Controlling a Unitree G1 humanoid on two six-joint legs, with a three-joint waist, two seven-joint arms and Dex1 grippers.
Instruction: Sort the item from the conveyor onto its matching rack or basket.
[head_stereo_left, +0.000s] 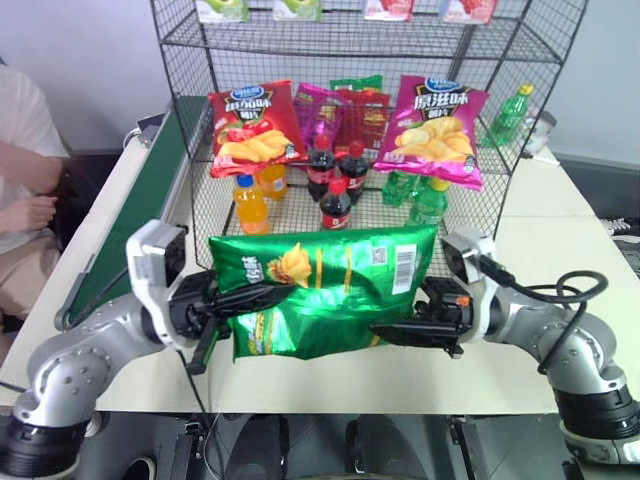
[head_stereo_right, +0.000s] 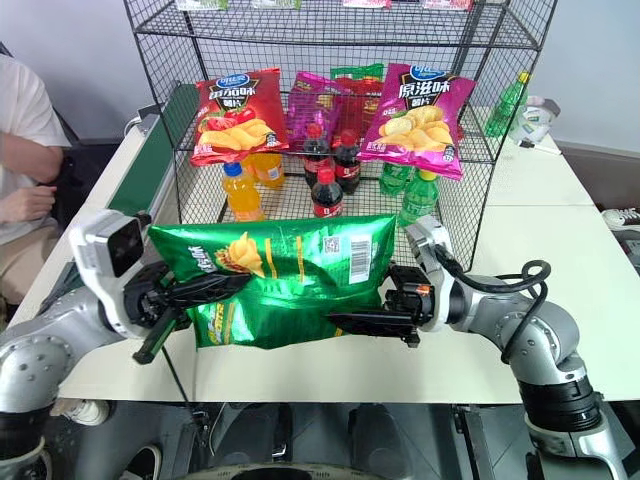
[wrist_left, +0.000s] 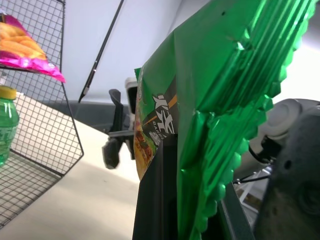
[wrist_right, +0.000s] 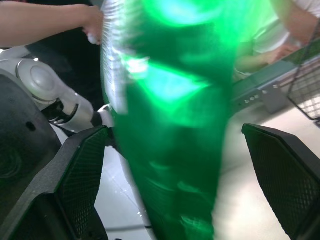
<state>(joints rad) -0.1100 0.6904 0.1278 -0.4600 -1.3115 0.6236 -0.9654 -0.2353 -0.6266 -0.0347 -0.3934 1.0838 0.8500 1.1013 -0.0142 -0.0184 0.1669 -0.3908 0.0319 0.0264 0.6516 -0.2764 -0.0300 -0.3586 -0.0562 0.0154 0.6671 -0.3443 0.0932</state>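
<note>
While left pincer (head_stereo_left: 262, 297) clamps green bag (head_stereo_left: 330, 290) (sideways), right pincer (head_stereo_left: 385, 330) agape

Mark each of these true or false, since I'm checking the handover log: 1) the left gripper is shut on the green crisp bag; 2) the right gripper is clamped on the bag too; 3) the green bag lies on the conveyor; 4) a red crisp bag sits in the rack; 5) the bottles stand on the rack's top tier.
1) True: the left gripper is shut on the green crisp bag.
2) False: the right gripper stands open, with the bag between its fingers.
3) False: it is held up in front of the rack, off the conveyor.
4) True: the red crisp bag.
5) False: the bottles stand on a lower tier, below the bags.
</note>
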